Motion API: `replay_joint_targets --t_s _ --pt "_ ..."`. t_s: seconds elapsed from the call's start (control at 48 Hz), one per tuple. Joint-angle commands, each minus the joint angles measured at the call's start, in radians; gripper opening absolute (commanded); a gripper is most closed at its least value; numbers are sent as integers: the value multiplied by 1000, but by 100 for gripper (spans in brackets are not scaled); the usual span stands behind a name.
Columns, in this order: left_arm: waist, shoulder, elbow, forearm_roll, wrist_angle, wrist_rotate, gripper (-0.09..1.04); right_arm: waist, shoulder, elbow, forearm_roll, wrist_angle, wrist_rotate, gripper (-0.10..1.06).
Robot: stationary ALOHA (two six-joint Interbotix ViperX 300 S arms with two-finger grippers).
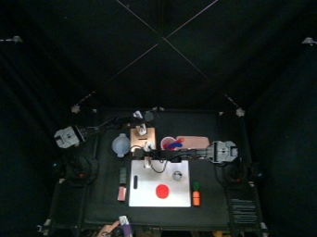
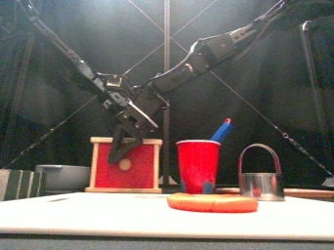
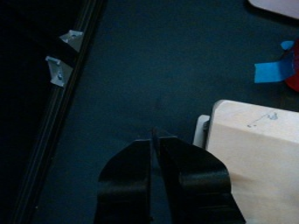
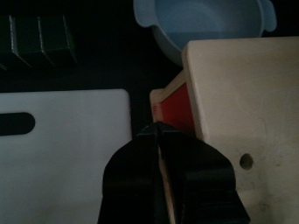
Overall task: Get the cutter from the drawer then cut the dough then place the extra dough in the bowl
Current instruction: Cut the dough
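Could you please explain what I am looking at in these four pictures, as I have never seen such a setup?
This is a robot with two black arms, each ending in a two-jawed claw. One picture looks down from high above, one looks level from the table's front edge, and two come from cameras on the wrists. On the table are a white board with a red dough disc, a metal cutter, a red cup, a wooden box with a red drawer, and a bowl. The right claw is shut at the drawer front. The left claw is shut over the table beside the box. Neither visibly holds anything.
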Motion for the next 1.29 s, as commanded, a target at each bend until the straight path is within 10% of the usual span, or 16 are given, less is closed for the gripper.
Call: replay_joint_targets --t_s 0.021,0.458,0.979,1.292 --pt "-5 -61 14 -6 -91 0 51 52 -58 -21 15 14 2 48" --pt "-104 -255 204 -52 -328 0 51 146 -249 121 160 66 3 48" --pt "-541 -460 577 -206 -930 0 52 138 -546 423 290 284 3 48" --pt "-707 -451 611 -295 -994 0 61 141 -557 437 295 387 3 69"
